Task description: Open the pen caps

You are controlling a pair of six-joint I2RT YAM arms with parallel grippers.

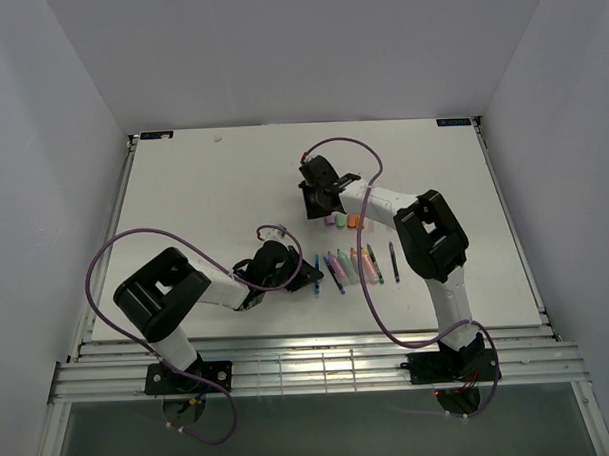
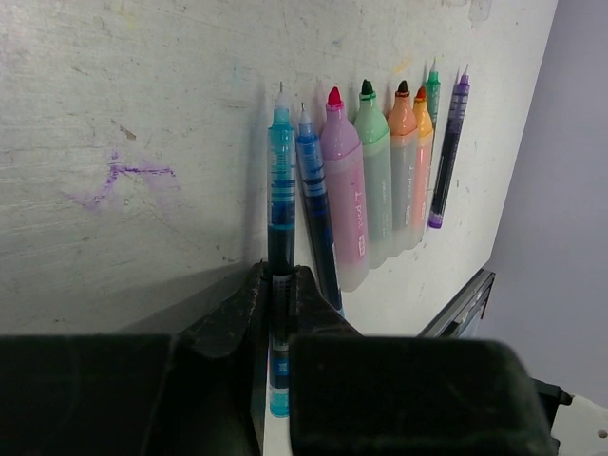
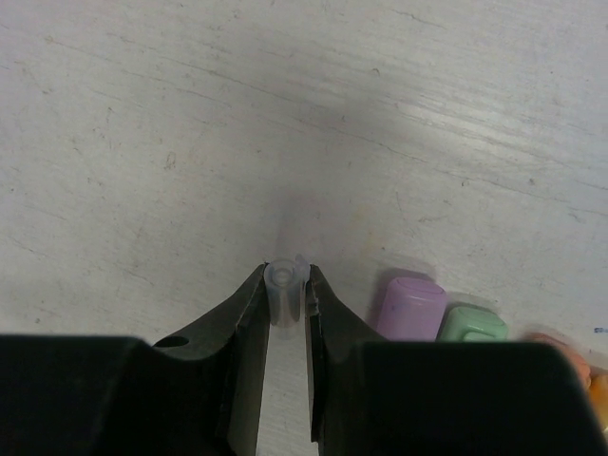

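— Left tool (image 2: 278,285): why clamped on the slim blue-teal plastic pen (image 2: 279,180)?
— Tip bared; likely for laying left of the uncapped pastel markers (image 2: 347,204).
— Right tool (image 3: 285,285)?
— Pinching a small clear plastic cap (image 3: 283,296) just left of the lilac plastic cap (image 3: 410,306), probably for setting on the white worktop (image 3: 190,114) there.

**Robotics lab test cell**

A scuffed white worktop (image 1: 213,191) is boxed in by plain white walls (image 1: 298,48) at its far, left and right edges. A left arm (image 1: 167,293) and a right arm (image 1: 430,234), trailing purple cables (image 1: 88,284), are bolted to slotted metal rails (image 1: 309,366) along the near edge. A purple ink scribble (image 2: 114,176) stains the surface
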